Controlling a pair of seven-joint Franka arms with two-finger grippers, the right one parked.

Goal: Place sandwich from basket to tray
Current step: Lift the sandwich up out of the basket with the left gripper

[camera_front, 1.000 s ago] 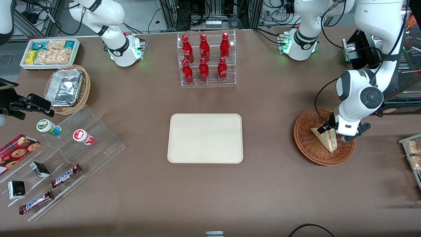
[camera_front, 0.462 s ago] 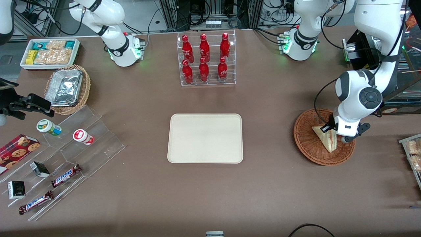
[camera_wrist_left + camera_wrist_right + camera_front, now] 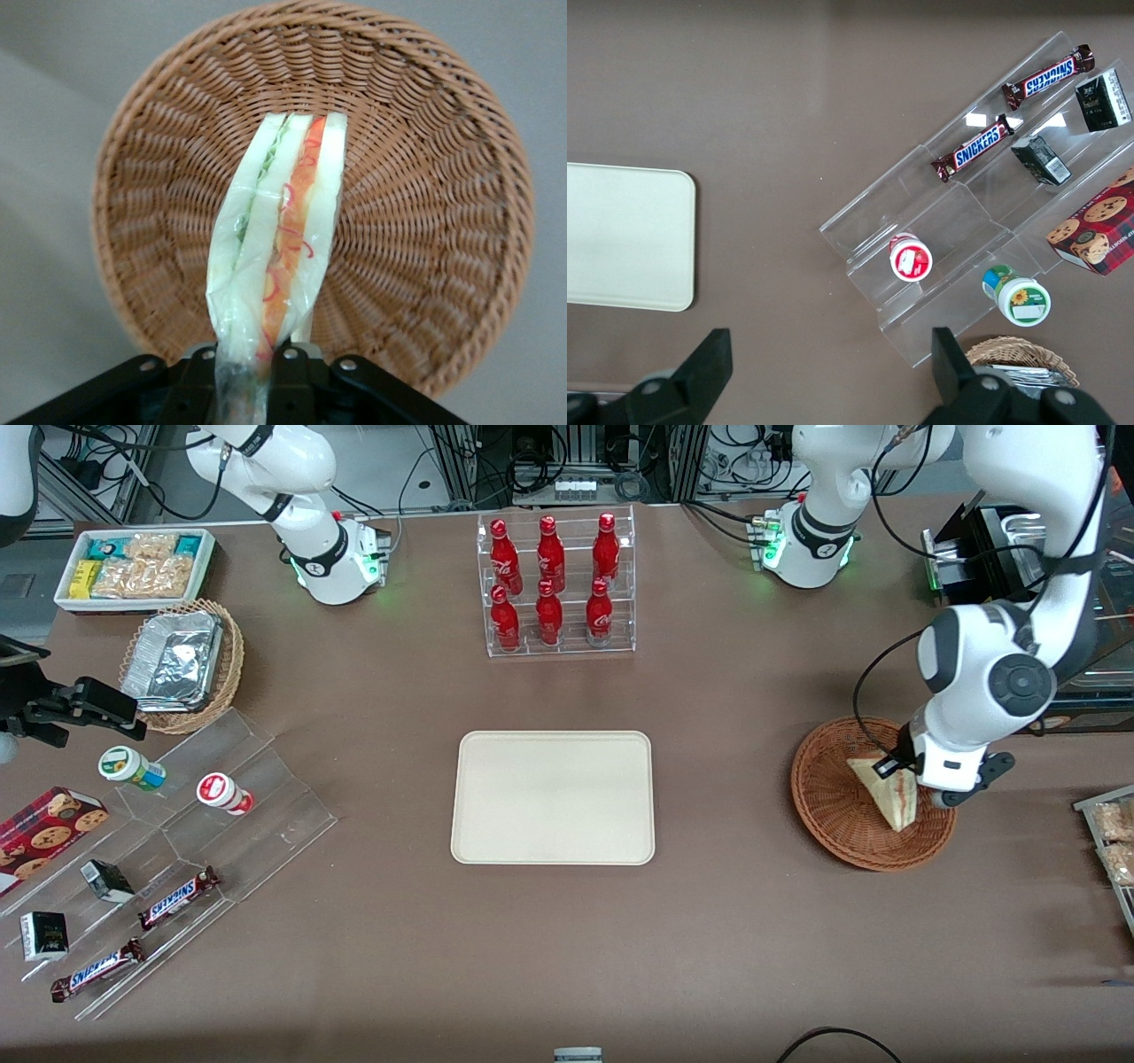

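While the sandwich [image 3: 282, 232] hangs edge-on above the basket [image 3: 425, 221], pinched at one end between the fingers of the hand [image 3: 262, 361], the lift should probably go straight up until the low corner clears the wicker rim, then travel level toward the tray [image 3: 553, 797], which lies well apart toward the middle of the worktop [image 3: 709, 921]. From the front the hand [image 3: 917, 784] points down over the basket, the wrist bent under the forearm above it.
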